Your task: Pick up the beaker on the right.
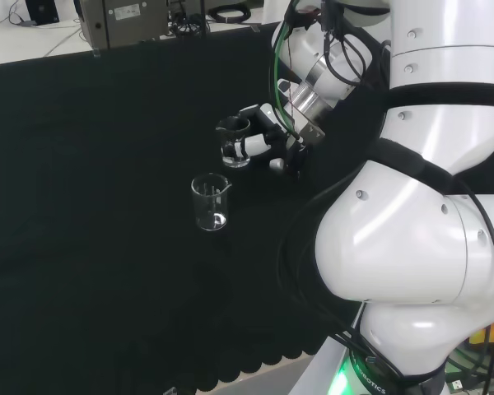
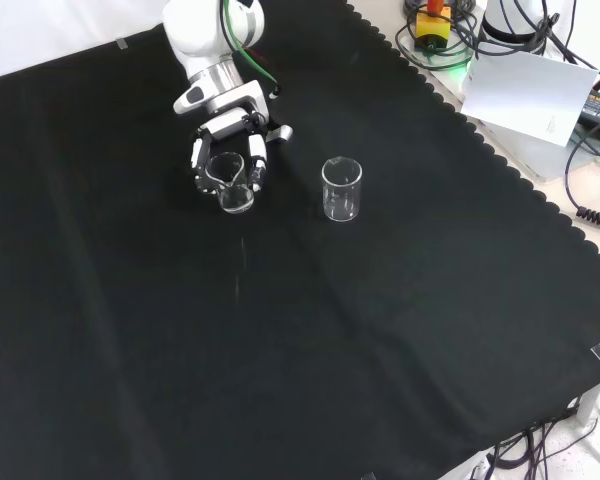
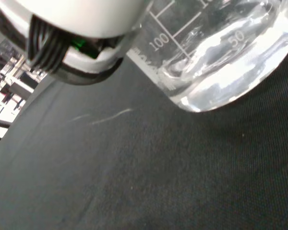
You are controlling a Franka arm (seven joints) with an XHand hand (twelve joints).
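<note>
Black cloth covers the worktop; its scalloped hem runs along the 3 o'clock side in the front view. Beyond that hem, toward 1 o'clock, a white sheet lies on a pale surface among black cables, with a yellow and red device near 12 o'clock. In the head view, a grey box sits past the cloth's far edge at 11 o'clock, perhaps some instrument. The light is even and bright.
</note>
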